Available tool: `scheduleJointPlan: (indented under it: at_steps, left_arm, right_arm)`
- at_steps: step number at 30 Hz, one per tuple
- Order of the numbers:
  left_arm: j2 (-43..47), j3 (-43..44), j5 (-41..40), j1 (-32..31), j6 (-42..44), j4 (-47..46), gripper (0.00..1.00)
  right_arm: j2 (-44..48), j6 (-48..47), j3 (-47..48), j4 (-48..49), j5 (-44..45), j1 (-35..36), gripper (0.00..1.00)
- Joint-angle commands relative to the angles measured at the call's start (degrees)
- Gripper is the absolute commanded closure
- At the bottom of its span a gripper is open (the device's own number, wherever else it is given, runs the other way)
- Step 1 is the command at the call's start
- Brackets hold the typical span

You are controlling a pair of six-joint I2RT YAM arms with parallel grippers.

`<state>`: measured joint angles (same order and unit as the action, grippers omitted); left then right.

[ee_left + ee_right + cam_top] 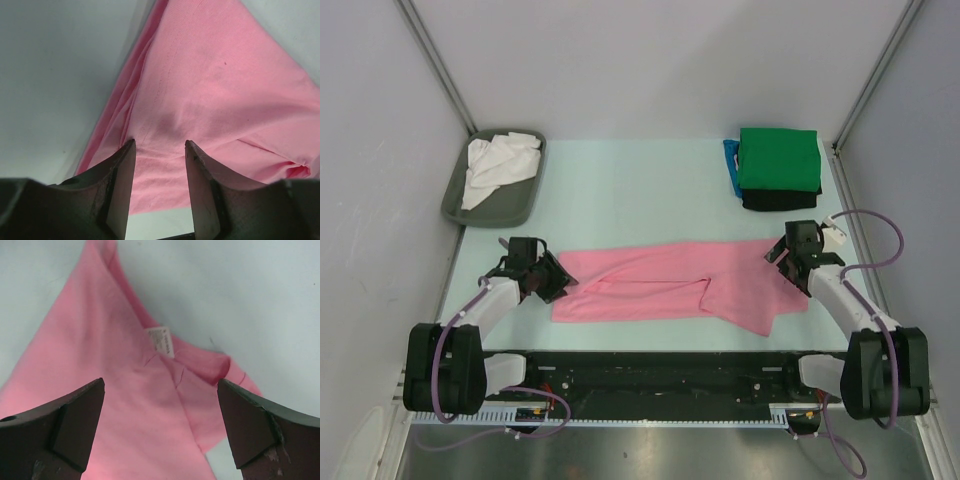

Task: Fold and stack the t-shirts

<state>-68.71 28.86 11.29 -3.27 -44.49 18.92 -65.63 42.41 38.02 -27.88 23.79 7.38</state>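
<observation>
Now, far left: white t-shirt [495,165] crumpled in tray [455,205]. Left claw [160,145] narrowly parted, gripping nothing, over left end of pink t-shirt [660,285], which lies lengthwise across worktop [640,200] centre. Right claw [161,385] wide open, empty, above collar end. Judgement: pinch all layers at each end, lift evenly, keep cloth taut. Green t-shirt [778,160] tops far-right stack.

Grey tray [515,200] sits far left on pale table [640,190]

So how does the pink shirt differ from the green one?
The pink t-shirt lies in a long wrinkled band; the green t-shirt is folded into a neat square. Pink rests on the bare table; green tops a stack at the far right. Both are plain cloth.
</observation>
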Motion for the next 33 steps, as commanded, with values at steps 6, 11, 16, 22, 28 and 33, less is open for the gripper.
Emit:
scheduleJointPlan:
  at_steps: [6,11,16,22,28,33]
  left_arm:
    - [1.21,2.08,2.42,-0.42,2.3,1.12,0.51]
    - [0.59,1.64,2.77,-0.42,2.48,0.51,0.51]
    - [-0.64,1.02,3.21,-0.42,2.48,-0.72,0.5]
    - [-0.81,0.93,2.86,-0.34,2.39,-0.64,0.51]
    - [-0.46,1.28,2.69,-0.34,1.6,-0.02,0.51]
    - [4.18,-0.2,2.33,-0.34,-1.12,0.77,0.51]
  right_arm:
    - [-11.71,-2.42,0.04,10.91,-9.11,-8.78,0.0]
    - [-16.36,-2.86,-2.07,14.16,-12.09,-10.36,0.11]
    - [-21.47,-3.04,-2.25,18.11,-14.47,-11.33,0.42]
    - [-23.41,-3.48,-1.55,21.37,-18.34,-12.39,0.72]
    - [-28.66,-5.93,6.95,20.14,-18.87,-8.09,1.0]
    - [-35.96,-7.52,17.42,18.04,-18.78,1.21,1.0]
